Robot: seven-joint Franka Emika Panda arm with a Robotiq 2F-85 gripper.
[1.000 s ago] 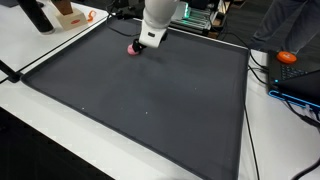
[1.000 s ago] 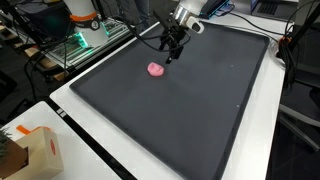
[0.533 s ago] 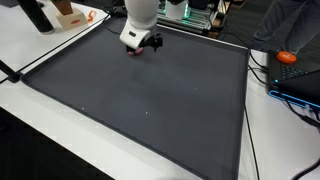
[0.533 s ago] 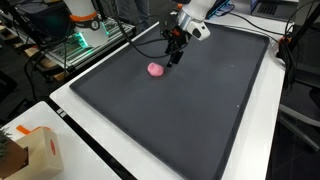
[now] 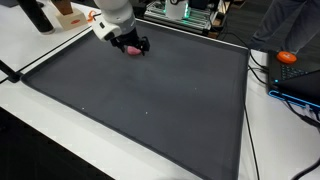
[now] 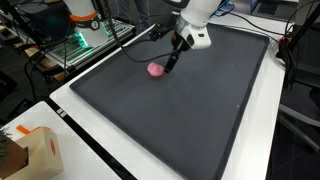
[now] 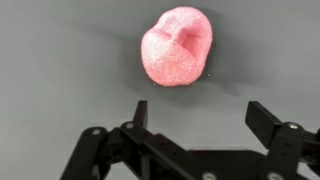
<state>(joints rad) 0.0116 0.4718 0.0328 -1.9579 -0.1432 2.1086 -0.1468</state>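
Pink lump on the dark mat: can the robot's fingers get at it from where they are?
Probably yes. In the wrist view the fingers stand open just short of the pink lump, and only bare mat lies between them. The gap between them looks wider than the lump.

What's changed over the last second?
The gripper has tilted over as its wrist swung sideways, and its fingertips have ended low beside the pink lump. Nothing was taken hold of; the jaws stay open. The pink lump and the black mat have not moved.
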